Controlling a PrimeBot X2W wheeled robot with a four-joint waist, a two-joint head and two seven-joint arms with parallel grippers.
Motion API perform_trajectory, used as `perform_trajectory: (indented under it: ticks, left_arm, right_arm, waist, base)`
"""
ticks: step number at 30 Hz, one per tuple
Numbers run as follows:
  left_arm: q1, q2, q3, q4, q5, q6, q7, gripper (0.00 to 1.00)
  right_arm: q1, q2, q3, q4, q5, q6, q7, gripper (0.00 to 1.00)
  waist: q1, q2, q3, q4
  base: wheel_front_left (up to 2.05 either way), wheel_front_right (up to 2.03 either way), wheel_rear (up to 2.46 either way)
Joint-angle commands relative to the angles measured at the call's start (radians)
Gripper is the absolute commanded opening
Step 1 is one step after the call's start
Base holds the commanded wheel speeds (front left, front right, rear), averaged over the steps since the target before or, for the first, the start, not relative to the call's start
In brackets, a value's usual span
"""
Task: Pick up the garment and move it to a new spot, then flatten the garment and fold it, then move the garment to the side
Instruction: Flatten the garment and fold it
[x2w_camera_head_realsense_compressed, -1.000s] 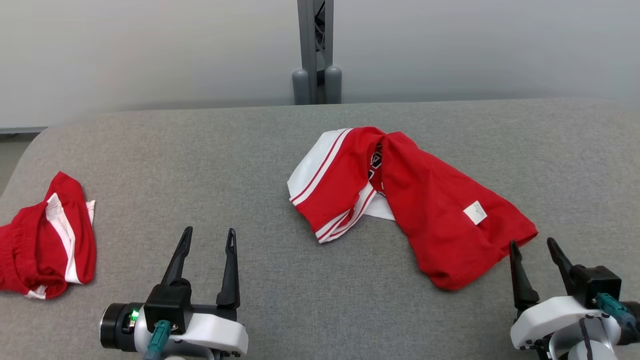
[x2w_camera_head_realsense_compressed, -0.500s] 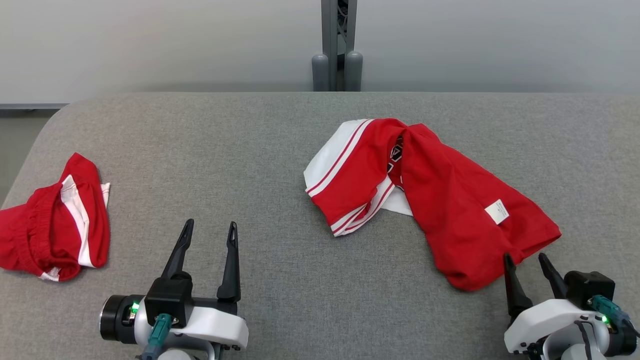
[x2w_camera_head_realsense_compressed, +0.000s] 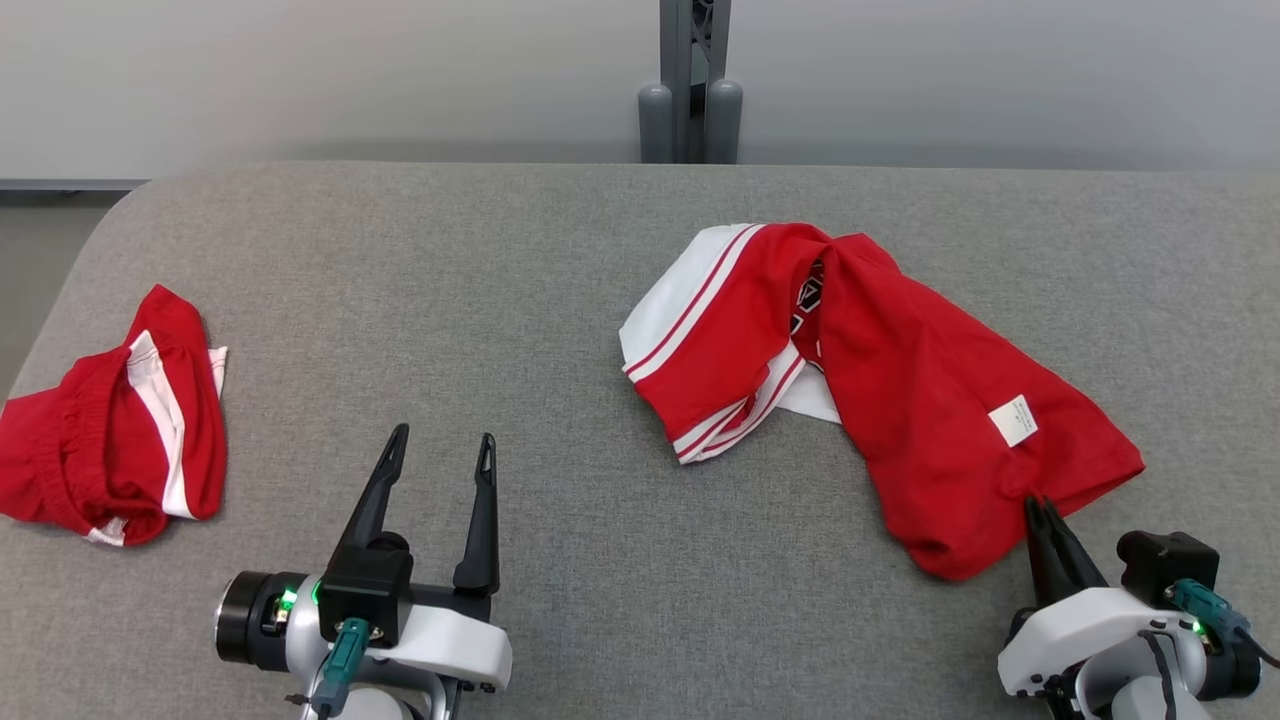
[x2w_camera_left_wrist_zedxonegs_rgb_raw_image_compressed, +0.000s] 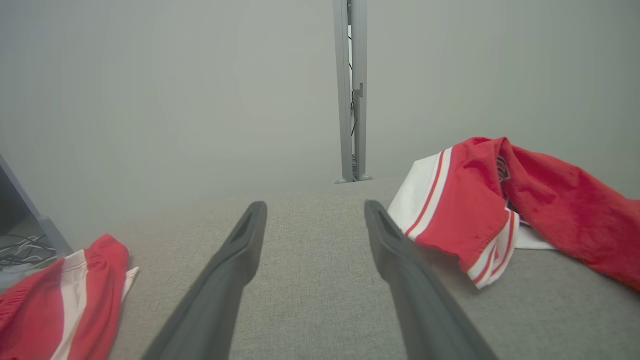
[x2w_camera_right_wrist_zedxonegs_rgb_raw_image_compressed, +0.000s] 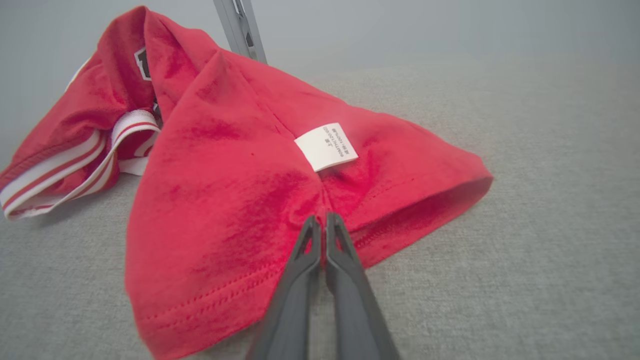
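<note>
Grey tabletop (x2w_camera_head_realsense_compressed: 500, 300) before a pale wall. The crumpled red garment (x2w_camera_head_realsense_compressed: 920, 400) lies right of centre. The right tool (x2w_camera_head_realsense_compressed: 1040, 505), fingers pressed together, pinches its near hem just below the white label (x2w_camera_head_realsense_compressed: 1013, 420). The left tool (x2w_camera_head_realsense_compressed: 443, 435) stands wide, near-left, holding nothing. A second red garment (x2w_camera_head_realsense_compressed: 110, 450) lies at the left edge.
</note>
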Motion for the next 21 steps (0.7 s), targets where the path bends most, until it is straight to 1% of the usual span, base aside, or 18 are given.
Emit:
perform_trajectory:
  ticks: [1,9,15,21]
  left_arm:
    - [-0.015,0.004,-0.002,0.004,0.009,0.004,-0.001,1.0]
    - [0.002,0.004,-0.002,0.018,-0.007,0.016,-0.001,1.0]
    - [0.024,0.004,-0.011,0.017,-0.032,0.026,-0.001,1.0]
    - [0.037,0.004,-0.026,0.011,-0.055,0.038,-0.001,1.0]
  right_arm:
    - [-0.009,-0.006,-0.001,-0.012,-0.008,0.0,-0.002,0.0]
    - [0.016,-0.015,0.02,-0.096,-0.07,0.0,-0.002,0.0]
    - [0.028,-0.072,0.03,-0.222,-0.171,0.0,-0.002,0.0]
    - [0.015,-0.162,0.041,-0.345,-0.276,0.0,-0.002,0.0]
  waist:
    - [0.0,0.0,0.003,0.002]
    - [0.0,0.0,-0.028,-0.015]
    - [0.0,0.0,-0.083,-0.05]
    - [0.0,0.0,-0.114,-0.076]
  base:
    - [0.0,0.0,0.0]
    - [0.0,0.0,0.0]
    - [0.0,0.0,0.0]
    - [0.0,0.0,0.0]
